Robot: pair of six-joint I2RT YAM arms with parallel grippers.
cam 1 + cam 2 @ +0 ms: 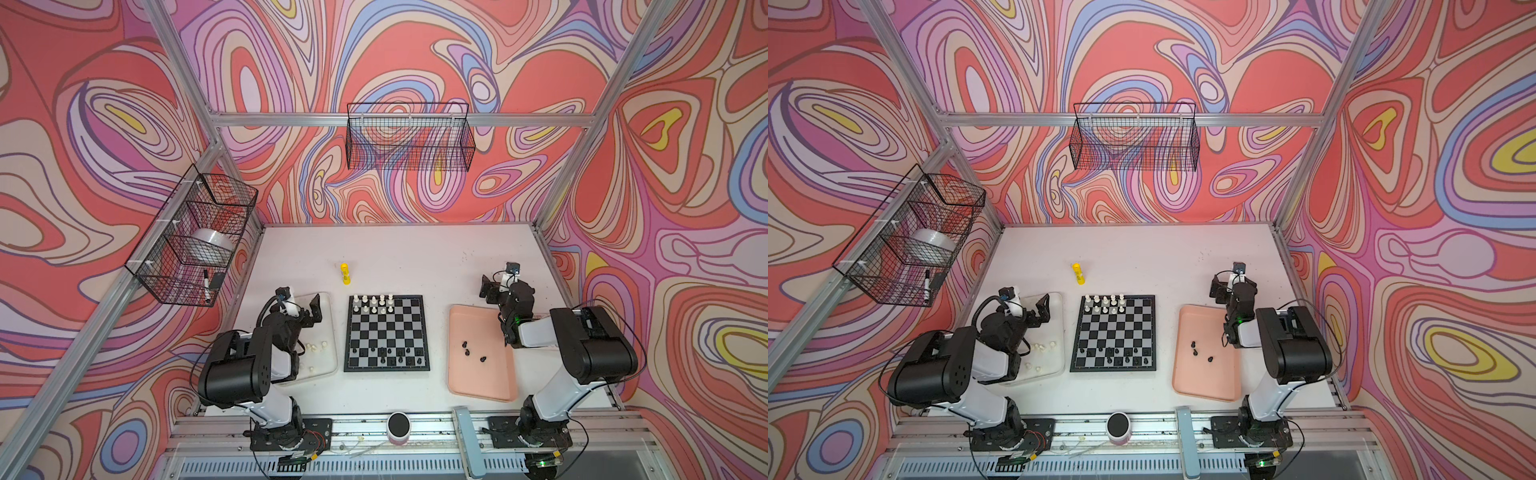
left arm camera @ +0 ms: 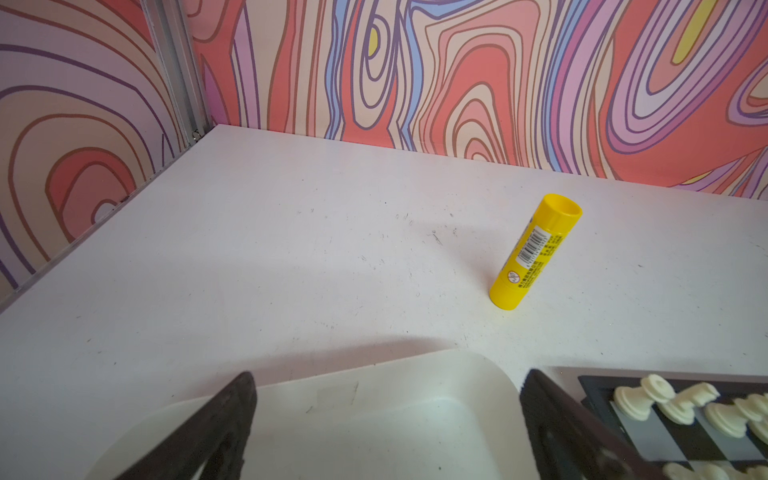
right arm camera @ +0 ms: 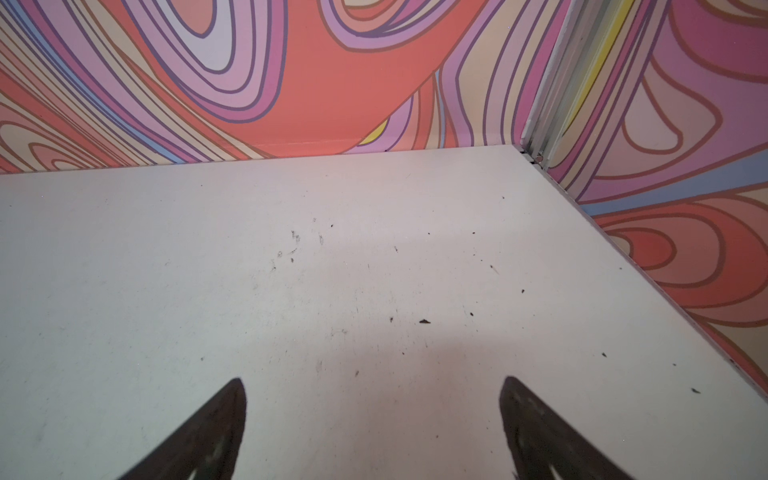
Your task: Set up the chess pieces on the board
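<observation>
The board (image 1: 386,332) (image 1: 1113,332) lies mid-table in both top views. Several cream-white chess pieces (image 1: 373,301) (image 2: 685,403) stand on its far rows, and several black ones (image 1: 386,355) stand on its near rows. More white pieces (image 1: 316,347) lie loose in the clear whitish tray (image 1: 328,324) left of the board. Three black pieces (image 1: 467,352) lie in the pink tray (image 1: 482,374) on its right. My left gripper (image 1: 306,311) (image 2: 388,386) hangs open and empty over the whitish tray's far end. Beyond the pink tray's far corner, my right gripper (image 1: 489,287) (image 3: 374,386) is open over bare table.
A yellow glue stick (image 1: 345,273) (image 2: 534,257) stands upright behind the board's far left corner. Wire baskets hang on the back wall (image 1: 409,137) and the left wall (image 1: 195,232). A round black-topped can (image 1: 398,428) sits on the front rail.
</observation>
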